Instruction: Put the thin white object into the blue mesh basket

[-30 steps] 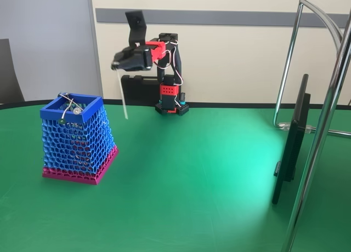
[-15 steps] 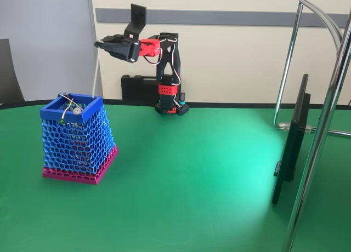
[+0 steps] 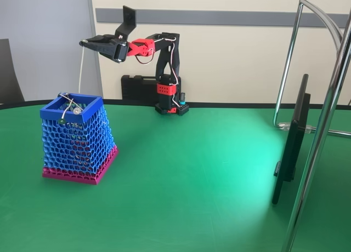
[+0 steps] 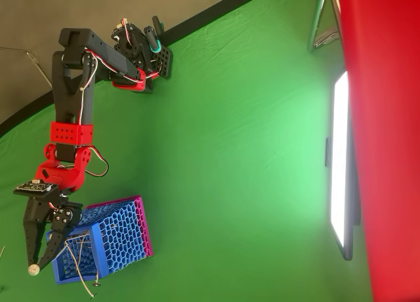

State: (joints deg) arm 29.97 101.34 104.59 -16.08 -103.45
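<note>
One end effector [image 3: 86, 43] sits in the upper left of the fixed view, clenched on the top of the stick [image 3: 81, 71], which hangs straight down from its tip. The stick's lower end reaches just above the basket's [image 3: 90, 107] far rim, left of centre in that frame. In the overhead view the end effector [image 4: 34, 259] lies at the lower left, beside the basket [image 4: 115, 233], over its open mouth's edge. Other thin pieces already rest inside the basket on the green table [image 3: 192, 175].
</note>
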